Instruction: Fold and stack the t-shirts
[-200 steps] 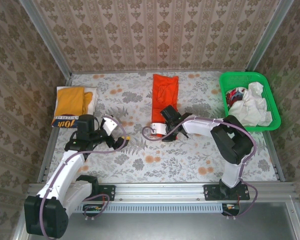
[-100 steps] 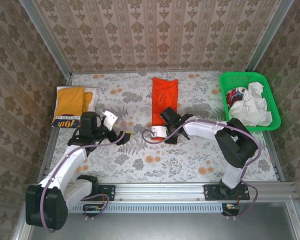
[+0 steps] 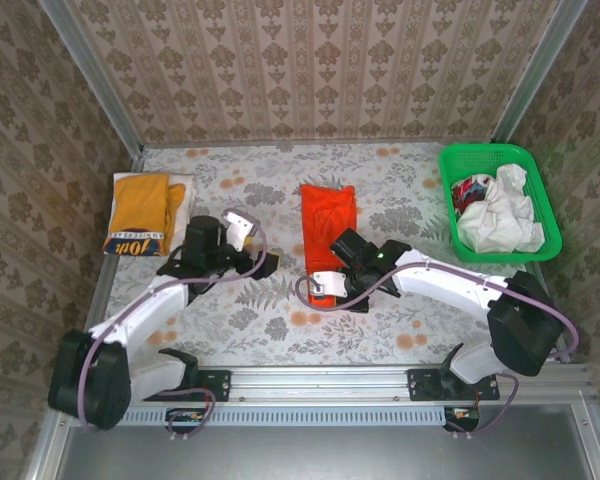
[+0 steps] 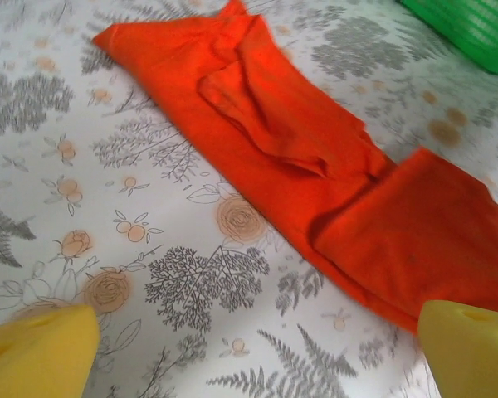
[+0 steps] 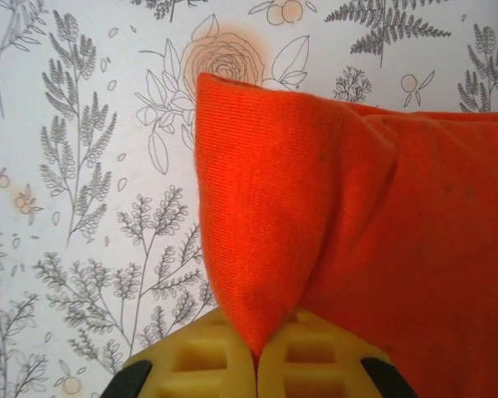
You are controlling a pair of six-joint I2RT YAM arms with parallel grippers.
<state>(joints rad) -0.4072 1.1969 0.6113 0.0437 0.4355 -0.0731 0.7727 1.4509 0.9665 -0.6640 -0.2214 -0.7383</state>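
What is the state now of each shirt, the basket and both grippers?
orange t-shirt: folded to a long strip on the table, near end pinched.
yellow t-shirt: folded, lying at the far left.
green basket: upright, holding clothes.
white clothes: crumpled in the green basket.
left gripper: open, empty, above the table.
right gripper: shut on the orange t-shirt.

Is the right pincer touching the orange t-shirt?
Touching: the right wrist view shows the right pincer shut on a fold of the orange t-shirt.

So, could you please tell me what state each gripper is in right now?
Left gripper: jaws open, holding nothing.
Right gripper: jaws shut on a folded corner of the plain orange-red cloth t-shirt.
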